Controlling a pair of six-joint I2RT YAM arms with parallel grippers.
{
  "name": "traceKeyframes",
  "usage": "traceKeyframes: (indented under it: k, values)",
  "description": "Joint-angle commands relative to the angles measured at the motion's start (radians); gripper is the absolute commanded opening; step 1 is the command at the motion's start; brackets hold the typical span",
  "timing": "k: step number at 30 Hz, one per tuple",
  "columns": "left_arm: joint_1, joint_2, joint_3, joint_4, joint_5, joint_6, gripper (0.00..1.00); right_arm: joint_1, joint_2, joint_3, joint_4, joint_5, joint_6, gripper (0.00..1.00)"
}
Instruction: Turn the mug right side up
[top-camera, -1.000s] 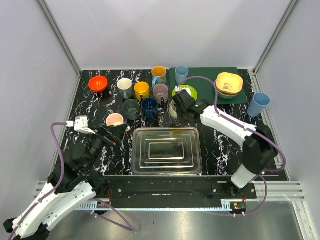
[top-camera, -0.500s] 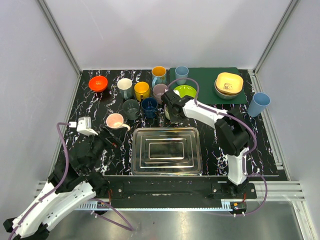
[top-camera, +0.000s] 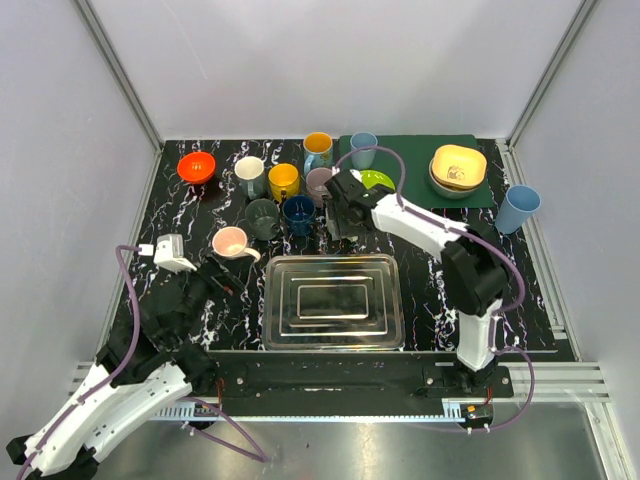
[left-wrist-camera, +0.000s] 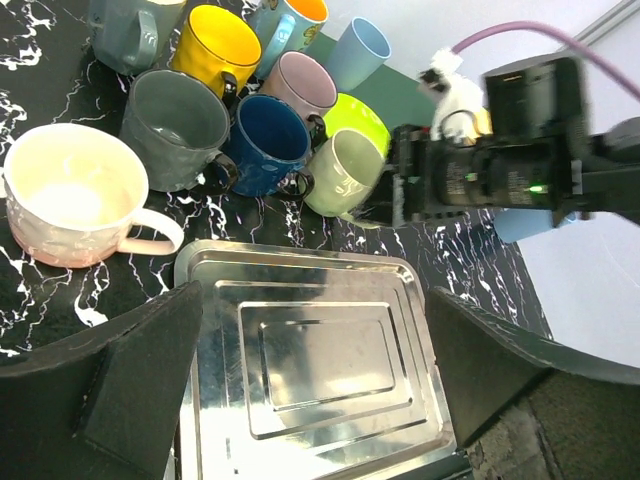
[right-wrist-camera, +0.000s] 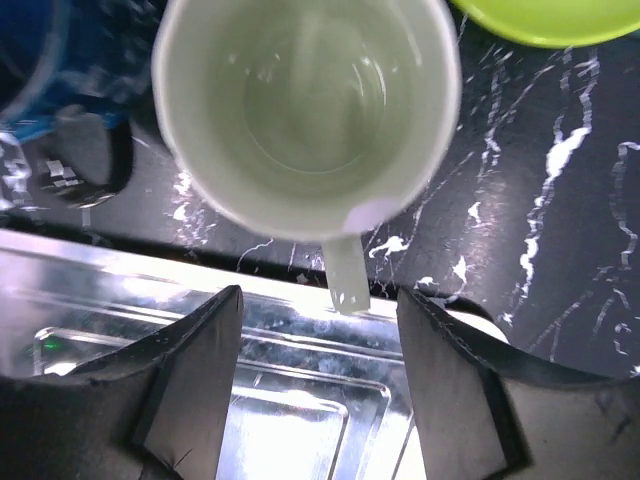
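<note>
From above: right gripper (top-camera: 338, 210) stretched out over the cluster of cups at the back of the counter (top-camera: 190, 215), just beyond the steel tray (top-camera: 332, 302). Left gripper (top-camera: 222, 272) high and near, well apart from all that. Target mostly hidden under the wrist, so hard to judge from here. From the left wrist: pale green mug (left-wrist-camera: 340, 172) just beside the dark blue cup (left-wrist-camera: 265, 142), upright, mouth up; left jaws wide apart, holding nothing. From the right wrist: straight down into the mug's open mouth, handle pointing at the tray, right jaws apart to either side, gripping nothing. By the look of it, the release stage, with the turn all but made. Next: see the base settled flat, nudge if tilted, then lift clear without clipping rim or handle.
</note>
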Motion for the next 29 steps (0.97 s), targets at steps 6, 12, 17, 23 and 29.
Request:
traceKeyframes:
  k: [6, 12, 17, 23, 29]
  values:
    - [0.001, 0.057, 0.069, -0.071, -0.127, 0.041, 0.98, 0.039, -0.564, -0.101, 0.030, 0.020, 0.042, 0.73]
    - [0.001, 0.210, 0.159, -0.144, -0.138, -0.023, 0.99, 0.041, -1.011, -0.453, 0.165, 0.034, 0.016, 0.80]
    - [0.001, 0.344, 0.204, -0.140, -0.064, -0.100, 0.99, 0.039, -1.266, -0.730, 0.203, 0.063, 0.085, 0.86]
    - [0.001, 0.427, 0.238, -0.123, 0.019, -0.178, 0.99, 0.041, -1.405, -0.796, 0.153, 0.140, 0.122, 0.90]
    - [0.001, 0.433, 0.251, -0.117, 0.008, -0.105, 0.99, 0.039, -1.422, -0.761, 0.116, 0.236, 0.128, 0.96]
